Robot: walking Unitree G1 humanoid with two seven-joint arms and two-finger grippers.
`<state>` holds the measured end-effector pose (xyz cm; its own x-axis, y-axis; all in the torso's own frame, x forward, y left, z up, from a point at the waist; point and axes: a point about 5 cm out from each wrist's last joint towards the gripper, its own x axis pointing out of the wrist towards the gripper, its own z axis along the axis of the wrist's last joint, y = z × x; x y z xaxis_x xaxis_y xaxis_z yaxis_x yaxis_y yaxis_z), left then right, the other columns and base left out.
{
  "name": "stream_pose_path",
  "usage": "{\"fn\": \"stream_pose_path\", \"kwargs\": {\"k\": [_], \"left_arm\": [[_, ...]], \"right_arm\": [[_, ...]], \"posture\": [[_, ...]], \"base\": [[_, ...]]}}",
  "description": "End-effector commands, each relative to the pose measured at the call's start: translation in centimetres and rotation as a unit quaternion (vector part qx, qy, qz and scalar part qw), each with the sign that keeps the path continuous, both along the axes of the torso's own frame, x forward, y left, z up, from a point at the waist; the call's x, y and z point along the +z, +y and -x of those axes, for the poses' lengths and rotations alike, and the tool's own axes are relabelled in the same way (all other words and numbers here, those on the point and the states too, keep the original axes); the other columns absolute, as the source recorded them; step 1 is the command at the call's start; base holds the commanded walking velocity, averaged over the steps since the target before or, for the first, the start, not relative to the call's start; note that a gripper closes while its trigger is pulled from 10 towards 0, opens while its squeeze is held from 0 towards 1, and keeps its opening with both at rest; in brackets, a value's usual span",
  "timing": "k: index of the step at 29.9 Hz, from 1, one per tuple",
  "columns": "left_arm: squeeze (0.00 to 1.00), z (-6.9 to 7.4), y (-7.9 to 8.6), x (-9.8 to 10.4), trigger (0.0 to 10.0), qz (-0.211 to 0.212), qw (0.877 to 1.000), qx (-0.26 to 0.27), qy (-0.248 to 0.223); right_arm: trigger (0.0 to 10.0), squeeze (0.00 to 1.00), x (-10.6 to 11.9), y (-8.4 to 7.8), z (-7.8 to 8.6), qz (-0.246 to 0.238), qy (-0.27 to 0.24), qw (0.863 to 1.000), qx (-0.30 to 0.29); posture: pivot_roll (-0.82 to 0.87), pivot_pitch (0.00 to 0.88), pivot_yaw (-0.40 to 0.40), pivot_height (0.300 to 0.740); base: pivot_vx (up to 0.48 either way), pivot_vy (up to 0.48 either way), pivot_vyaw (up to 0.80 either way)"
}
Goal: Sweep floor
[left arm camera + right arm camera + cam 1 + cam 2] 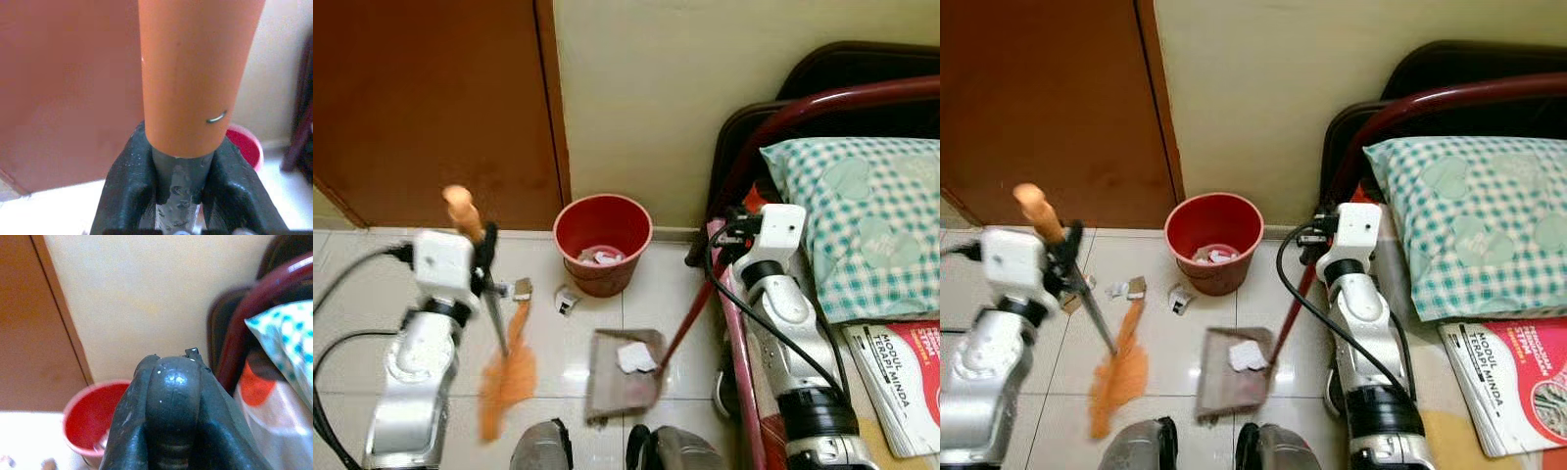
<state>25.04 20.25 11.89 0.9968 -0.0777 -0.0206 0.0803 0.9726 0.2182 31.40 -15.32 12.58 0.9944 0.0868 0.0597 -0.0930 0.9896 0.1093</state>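
My left gripper (487,257) is shut on the broom's grey shaft just below its orange handle end (462,211); the left wrist view shows the black fingers (127,191) clamping that shaft. The orange bristles (509,377) rest on the tiles, blurred. On the floor in front of me lies a grey-brown dustpan (607,392) with a white paper scrap (634,356) in it. Its long red handle (690,318) rises to my right gripper (736,223), which is shut on the top. Small scraps (521,289) lie between broom and bin.
A red bin (603,240) with scraps inside stands against the cream wall. A brown door (431,108) fills the left. On the right is a bed with a dark red frame (822,103), a checked pillow (862,215) and a book (911,382). My feet (543,446) are below.
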Motion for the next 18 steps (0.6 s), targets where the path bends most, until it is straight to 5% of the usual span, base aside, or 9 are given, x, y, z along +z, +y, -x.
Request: {"fn": "stream_pose_path", "kwargs": {"k": [1,7,18], "left_arm": [[0.00,0.5,0.6,-1.2,10.0,-0.026,0.999,0.013,0.021],[0.00,1.3,1.8,-3.3,10.0,0.001,0.997,0.065,0.041],[0.00,1.2,1.1,-4.0,10.0,0.002,0.997,0.063,0.041]], "right_arm": [[10.0,0.00,1.8,0.0,0.1,-0.023,-0.029,0.999,0.008],[10.0,0.00,6.0,1.4,-1.0,-0.079,-0.067,0.993,0.052],[10.0,0.00,11.6,3.7,-2.0,-0.106,-0.126,0.978,0.126]], "posture": [[0.07,0.126,-0.068,0.740],[0.06,0.119,-0.053,0.740],[0.06,0.113,-0.057,0.740]], "base": [[0.000,0.000,0.00],[0.000,0.000,0.00],[0.000,0.000,0.00]]}}
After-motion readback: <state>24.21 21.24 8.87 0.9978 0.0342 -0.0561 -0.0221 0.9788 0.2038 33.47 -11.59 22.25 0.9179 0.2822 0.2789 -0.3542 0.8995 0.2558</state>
